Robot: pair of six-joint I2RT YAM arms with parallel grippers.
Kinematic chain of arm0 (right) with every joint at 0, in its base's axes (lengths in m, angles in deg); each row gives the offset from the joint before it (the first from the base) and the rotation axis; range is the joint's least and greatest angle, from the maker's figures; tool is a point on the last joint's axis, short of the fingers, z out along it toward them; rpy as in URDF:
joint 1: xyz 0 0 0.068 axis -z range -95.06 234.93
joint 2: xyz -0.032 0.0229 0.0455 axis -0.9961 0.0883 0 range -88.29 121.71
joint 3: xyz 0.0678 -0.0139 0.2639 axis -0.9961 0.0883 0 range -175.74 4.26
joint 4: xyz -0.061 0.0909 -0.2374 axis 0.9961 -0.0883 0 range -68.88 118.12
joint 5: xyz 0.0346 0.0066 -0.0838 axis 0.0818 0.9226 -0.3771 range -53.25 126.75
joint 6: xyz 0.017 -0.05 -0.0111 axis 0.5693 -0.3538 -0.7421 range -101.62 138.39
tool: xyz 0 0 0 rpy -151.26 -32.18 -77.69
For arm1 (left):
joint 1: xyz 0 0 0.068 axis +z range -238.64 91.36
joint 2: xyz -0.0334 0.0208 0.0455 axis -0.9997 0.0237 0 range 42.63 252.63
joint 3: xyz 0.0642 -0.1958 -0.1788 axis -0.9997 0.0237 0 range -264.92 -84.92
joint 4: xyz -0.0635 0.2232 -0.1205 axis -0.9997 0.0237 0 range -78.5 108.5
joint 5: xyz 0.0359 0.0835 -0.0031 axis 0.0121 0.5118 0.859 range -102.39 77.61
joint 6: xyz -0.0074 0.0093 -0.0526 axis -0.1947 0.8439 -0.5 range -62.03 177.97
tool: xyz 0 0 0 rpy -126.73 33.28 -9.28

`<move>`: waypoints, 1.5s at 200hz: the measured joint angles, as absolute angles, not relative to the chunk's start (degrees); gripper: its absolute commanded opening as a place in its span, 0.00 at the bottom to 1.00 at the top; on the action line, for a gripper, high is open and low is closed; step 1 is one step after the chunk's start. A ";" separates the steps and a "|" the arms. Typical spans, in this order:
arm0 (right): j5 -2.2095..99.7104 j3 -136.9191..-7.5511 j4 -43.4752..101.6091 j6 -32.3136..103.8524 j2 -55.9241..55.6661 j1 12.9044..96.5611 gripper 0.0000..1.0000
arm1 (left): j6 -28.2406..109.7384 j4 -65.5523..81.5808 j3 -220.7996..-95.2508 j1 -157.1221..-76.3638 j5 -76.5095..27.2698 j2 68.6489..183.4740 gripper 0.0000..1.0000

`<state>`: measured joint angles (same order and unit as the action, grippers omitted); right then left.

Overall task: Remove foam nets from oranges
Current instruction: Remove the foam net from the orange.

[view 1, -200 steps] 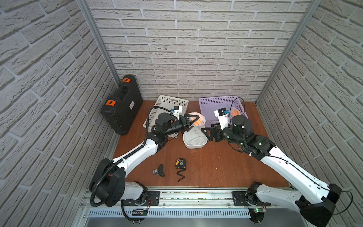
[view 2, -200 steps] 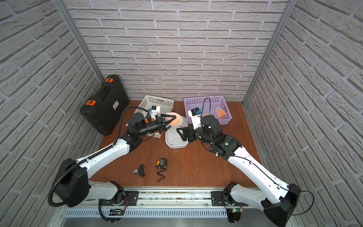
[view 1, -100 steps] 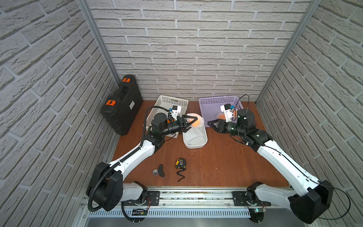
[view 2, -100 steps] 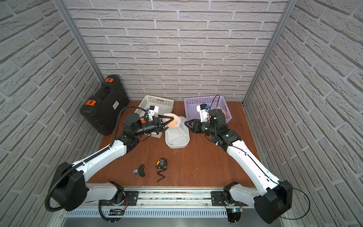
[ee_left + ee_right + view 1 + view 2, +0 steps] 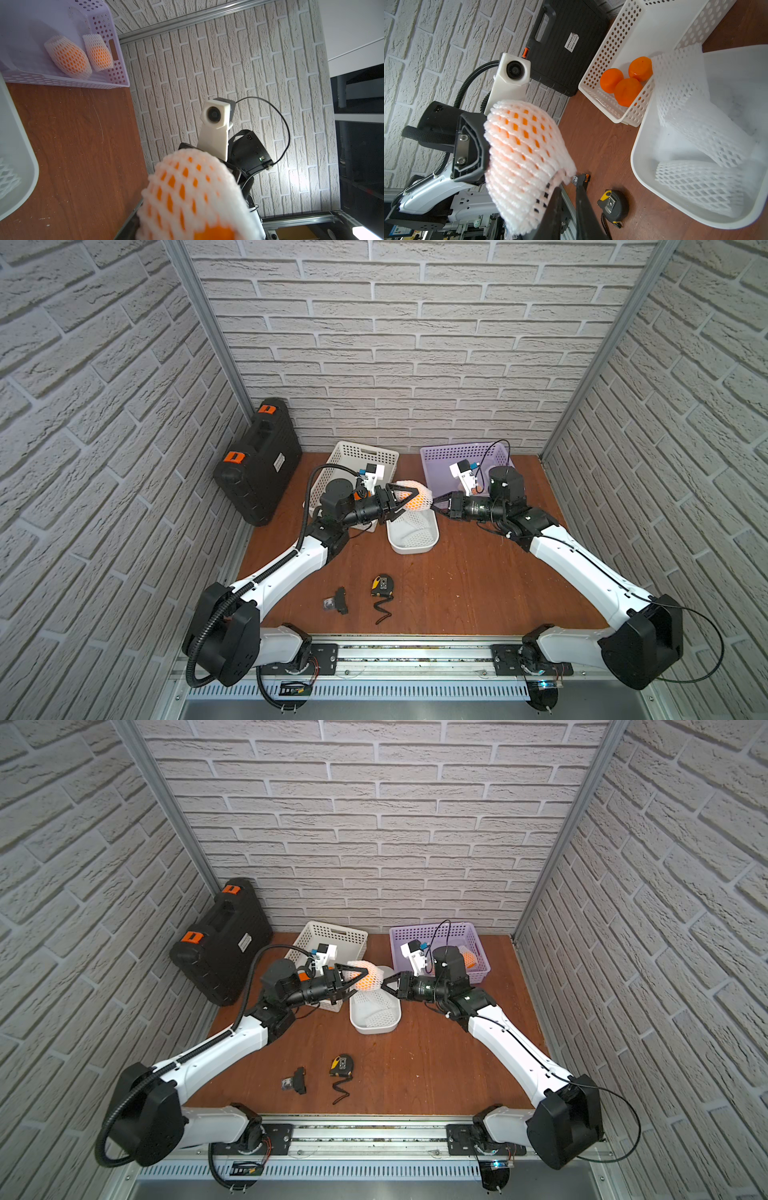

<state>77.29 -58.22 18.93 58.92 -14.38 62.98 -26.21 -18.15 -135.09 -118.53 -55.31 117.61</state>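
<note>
Right wrist: black case (image 5: pixel 556 68) label (image 5: pixel 572 42) (illegible), near oranges (image 5: pixel 626 91).

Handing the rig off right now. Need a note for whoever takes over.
Left hand: shut on a netted orange, held up near the white tub.
Right hand: shut, pinching that net's free end.
Done: three bare oranges in the white basket; empty nets in the tub.
To do: strip the held one, then the two netted oranges in the purple basket.
</note>
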 measured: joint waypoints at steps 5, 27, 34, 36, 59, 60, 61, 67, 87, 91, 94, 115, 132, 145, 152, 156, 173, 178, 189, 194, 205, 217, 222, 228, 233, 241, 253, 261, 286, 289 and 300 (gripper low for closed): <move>77.37 -58.22 18.93 58.90 -14.49 62.98 0.16 | -26.19 -18.13 -135.09 -118.53 -55.33 117.61 0.53; 77.81 -58.22 18.88 58.50 -14.82 62.98 0.16 | -26.06 -18.15 -135.09 -118.53 -55.39 117.70 0.53; 77.79 -58.22 18.77 58.33 -14.91 62.98 0.17 | -26.02 -18.13 -135.09 -118.53 -55.39 117.70 0.53; 77.79 -58.22 18.71 58.24 -14.93 62.98 0.17 | -26.02 -18.13 -135.09 -118.53 -55.39 117.70 0.53; 77.61 -58.22 17.55 56.91 -15.52 62.98 0.17 | -25.56 -18.11 -135.09 -118.53 -55.39 117.70 0.54; 77.61 -58.22 17.50 56.89 -15.54 62.98 0.17 | -25.56 -18.11 -135.09 -118.53 -55.39 117.70 0.54; 77.59 -58.22 17.40 56.84 -15.56 62.96 0.17 | -25.54 -18.09 -135.09 -118.53 -55.39 117.70 0.54; 77.61 -58.22 17.11 56.56 -15.67 62.98 0.17 | -25.40 -18.09 -135.09 -118.53 -55.39 117.70 0.53; 77.66 -58.24 16.08 55.81 -15.98 62.96 0.18 | -25.14 -18.07 -135.09 -118.53 -55.39 117.70 0.54; 77.68 -58.24 15.97 55.68 -15.98 62.96 0.18 | -25.12 -18.07 -135.09 -118.53 -55.39 117.70 0.54; 77.68 -58.24 15.87 55.62 -16.00 62.96 0.18 | -25.10 -18.07 -135.09 -118.53 -55.39 117.70 0.54; 77.72 -58.24 15.41 55.29 -16.00 62.94 0.18 | -25.10 -18.07 -135.09 -118.53 -55.44 117.74 0.54; 77.72 -58.27 15.34 55.05 -16.00 62.91 0.18 | -24.95 -18.07 -135.09 -118.56 -55.53 117.98 0.54; 77.72 -58.33 15.25 54.98 -16.00 62.85 0.19 | -24.70 -18.02 -135.09 -118.56 -55.61 118.29 0.54; 77.70 -58.33 15.21 54.96 -16.05 62.80 0.19 | -24.57 -17.98 -135.09 -118.60 -55.66 118.44 0.54; 77.70 -58.33 15.19 54.94 -16.07 62.80 0.19 | -24.55 -17.91 -135.09 -118.62 -55.70 118.49 0.54; 77.68 -58.44 15.03 54.90 -16.20 62.74 0.19 | -24.33 -17.61 -135.09 -118.77 -55.81 118.77 0.54; 77.70 -58.48 15.03 54.90 -16.26 62.74 0.19 | -24.27 -17.54 -135.09 -118.77 -55.81 118.79 0.54; 77.70 -58.48 15.06 54.92 -16.44 62.74 0.19 | -24.11 -17.41 -135.09 -118.88 -55.85 118.84 0.54; 77.68 -58.48 15.06 54.96 -16.55 62.72 0.19 | -24.09 -17.30 -135.09 -118.95 -55.85 118.84 0.54; 77.70 -58.48 15.21 55.14 -16.94 62.70 0.20 | -24.07 -17.17 -135.09 -119.08 -55.94 118.84 0.54; 77.68 -58.48 15.56 55.33 -17.58 62.70 0.22 | -24.05 -17.15 -135.09 -119.19 -55.98 118.88 0.54; 77.66 -58.48 15.71 55.40 -17.88 62.70 0.24 | -24.05 -17.13 -135.09 -119.21 -55.98 118.88 0.54; 77.61 -58.48 15.93 55.49 -18.30 62.70 0.25 | -24.05 -17.15 -135.09 -119.21 -55.98 118.88 0.55; 77.57 -58.48 16.13 55.68 -18.65 62.70 0.27 | -24.05 -17.15 -135.09 -119.25 -56.01 118.88 0.55; 77.55 -58.48 16.59 55.92 -19.17 62.70 0.29 | -24.05 -17.15 -135.09 -119.36 -56.03 118.88 0.55; 77.59 -58.48 17.55 56.56 -19.67 62.70 0.35 | -24.05 -17.15 -135.09 -119.58 -56.12 118.88 0.55; 77.61 -58.46 18.31 56.97 -19.78 62.70 0.37 | -24.05 -17.17 -135.09 -119.76 -56.20 118.88 0.55; 77.74 -58.05 20.46 58.53 -19.76 62.70 0.38 | -24.09 -17.23 -135.09 -120.24 -56.27 118.88 0.55; 77.74 -57.96 20.67 58.68 -19.76 62.70 0.38 | -24.11 -17.23 -135.09 -120.28 -56.31 118.88 0.55; 77.72 -57.74 21.29 59.14 -19.72 62.70 0.37 | -24.18 -17.37 -135.09 -120.50 -56.40 118.88 0.56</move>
<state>77.72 -57.74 21.29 59.14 -19.72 62.70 -24.18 -17.37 -135.09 -120.50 -56.40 118.88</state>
